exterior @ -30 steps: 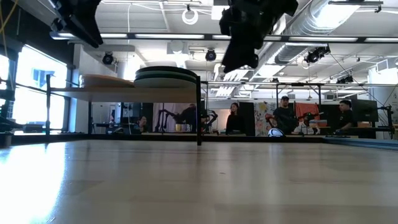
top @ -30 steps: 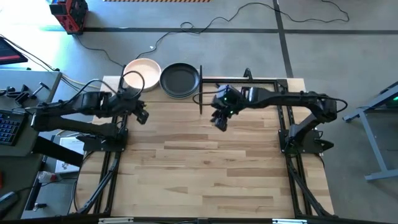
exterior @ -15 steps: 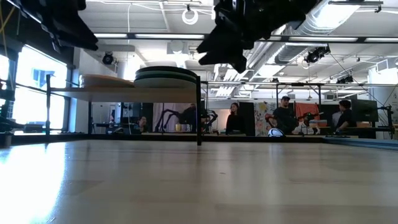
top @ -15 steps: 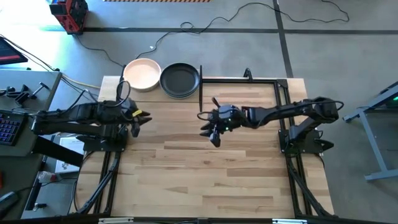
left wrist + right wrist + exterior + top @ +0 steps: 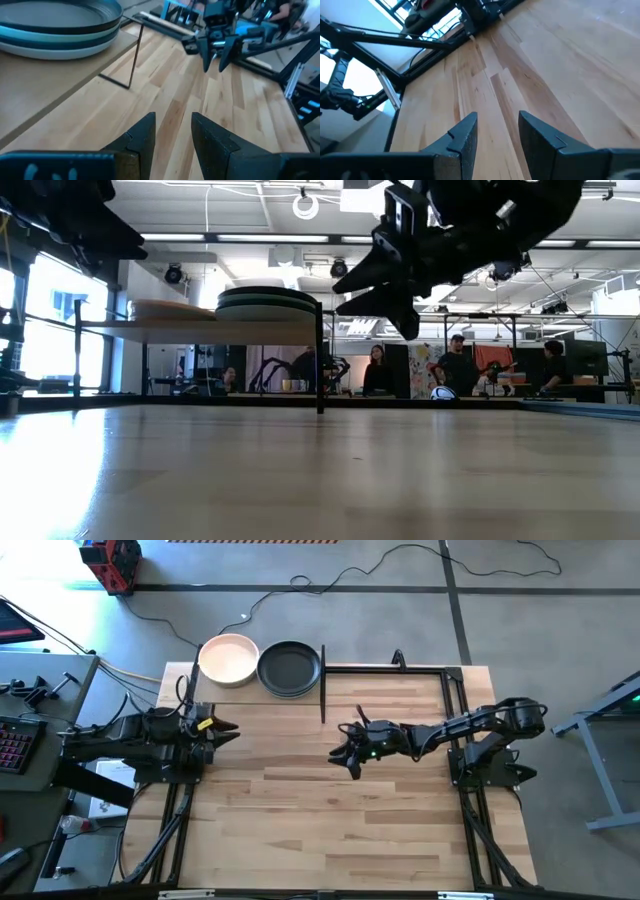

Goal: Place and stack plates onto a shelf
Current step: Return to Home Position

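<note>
**Both stacks are shelved: mind the shelf frame as the arms go home**

The risk lies in the parking moves, judging by how things lie. Your left tool hovers at the counter's left edge, just in front of the shelf. A swing toward the far side could knock the board or its thin frame and shake the peach-topped stack and the black-topped stack beside it. The plates sit loose on each other, so a jolt may slide the top ones off. Further right, the frame's black corner post stands near your right tool. A careless sweep there could catch it, and a dip could strike the planks.

As for pose, the left arm is folded low along the left edge, its tool pointing right across the counter, fingers spread and holding nothing. The right arm reaches in from the right side, stretched toward mid-counter. Its tool hangs above the wood, angled down, fingers likewise apart and empty.
</note>
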